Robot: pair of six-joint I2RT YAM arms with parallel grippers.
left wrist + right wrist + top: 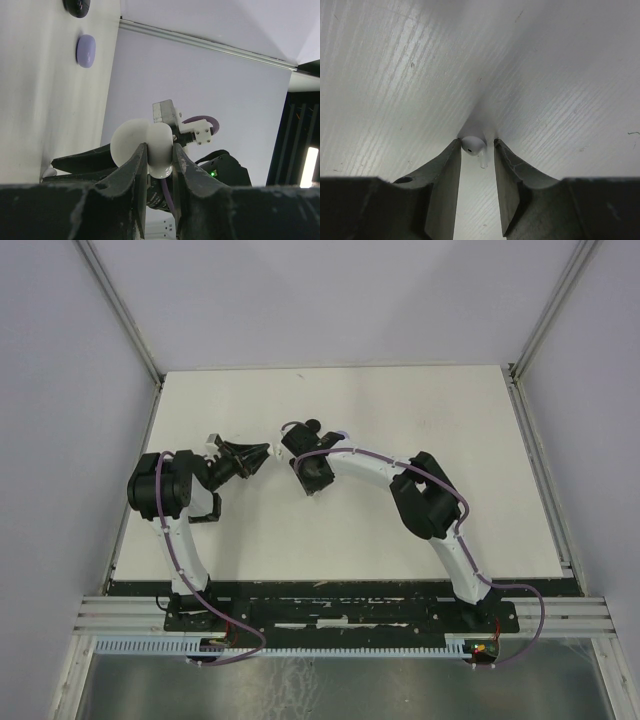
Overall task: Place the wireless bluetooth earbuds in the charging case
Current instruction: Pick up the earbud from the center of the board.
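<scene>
the left gripper (159,153) is clamped tight on the charging case (159,136), a plain glossy white shell seen as two rounded lobes, held up off the counter (45,115). the right gripper (476,145) is narrowed around one of the wireless bluetooth earbuds (471,145), white with a short stem, lying on the counter; whether the jaws pinch it i cannot tell. a lilac oval piece (85,50) and a black piece (77,6) lie further off.

Black disc (77,6) cut off at top edge; charging case (131,142) bottom hidden by left end effector (159,150).
</scene>
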